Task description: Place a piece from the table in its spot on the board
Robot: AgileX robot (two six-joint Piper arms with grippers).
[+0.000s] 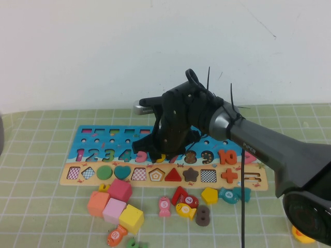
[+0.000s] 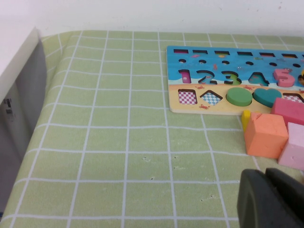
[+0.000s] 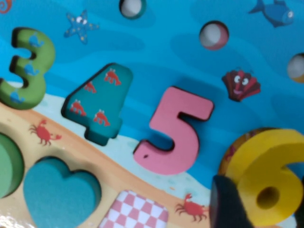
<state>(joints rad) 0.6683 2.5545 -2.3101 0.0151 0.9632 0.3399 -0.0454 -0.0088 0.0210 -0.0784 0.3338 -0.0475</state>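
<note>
In the right wrist view, the right claw (image 3: 259, 202) shows one dark finger (image 3: 228, 202) pressed against the side of the yellow numeral "6" (image 3: 266, 175); the second finger sits at the picture's edge on the numeral's other side, so the claw appears to be opening around the 6 with its fingers partly apart. The 6 is tilted over the puzzle board (image 3: 156, 42), just beside the pink 5 (image 3: 175, 133), with the teal 4 (image 3: 97, 102) and green 3 (image 3: 26, 66) farther along the row; whether it already rests in its recess cannot be told. From the high view, nearest the robot lie loose pieces on the green checked table (image 1: 41, 206): a yellow cube (image 1: 131, 218), a pale pink cube (image 1: 114, 210), an orange cube (image 1: 98, 203), a magenta cube (image 1: 120, 190), and a yellow pentagon (image 1: 209, 195). Beyond them the board spans the table, and the right claw (image 1: 164, 154) hangs low over its number row between the 4 and the 8. The right arm's sleeve carries the white word "PIPER" (image 1: 250, 145). The left claw (image 2: 270, 199) appears only as a dark shape in its own wrist view, above bare table near the board's left end; it is shut and empty.
</note>
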